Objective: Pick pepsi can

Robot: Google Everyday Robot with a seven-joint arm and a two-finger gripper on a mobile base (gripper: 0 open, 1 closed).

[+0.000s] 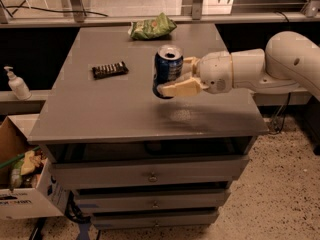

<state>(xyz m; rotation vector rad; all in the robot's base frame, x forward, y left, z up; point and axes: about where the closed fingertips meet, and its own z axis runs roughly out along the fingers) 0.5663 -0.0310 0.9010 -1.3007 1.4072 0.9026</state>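
Blue pepsi can (167, 68) pinched in closed-up gripper (175, 77) over the table (100, 114), prob slipping out w/ weak squeeze or jerky lift.

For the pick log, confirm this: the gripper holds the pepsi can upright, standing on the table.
Not quite. The camera view shows the gripper holding the pepsi can upright, but the can hangs clear above the table, with its shadow on the top below it.

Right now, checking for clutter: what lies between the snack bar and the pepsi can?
Only bare tabletop between snack bar and pepsi can, per the camera view. The hand grips the can from the picture's right.
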